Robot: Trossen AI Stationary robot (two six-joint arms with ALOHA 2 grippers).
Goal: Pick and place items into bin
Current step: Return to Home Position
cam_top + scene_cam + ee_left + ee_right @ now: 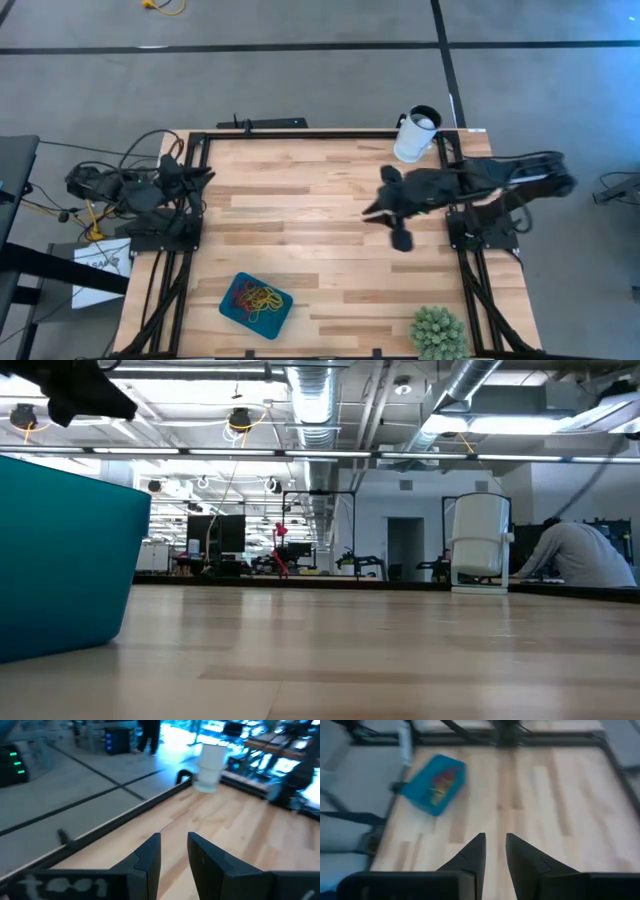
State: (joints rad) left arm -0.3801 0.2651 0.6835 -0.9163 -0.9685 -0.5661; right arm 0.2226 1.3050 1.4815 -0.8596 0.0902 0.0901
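High view: we find the bin (256, 305), rubber bands (254, 297) inside, well toward the table's front-left from the empty, slightly parted right gripper (385, 205); the left gripper (197, 178), likewise parted and empty, sits nearer.

One teal bin (256, 305), one white cup (415, 134), one green plant (439, 332), two arms.

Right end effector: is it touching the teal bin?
Apart. The high view shows the right end effector over bare wood mid-table, well clear of the teal bin.
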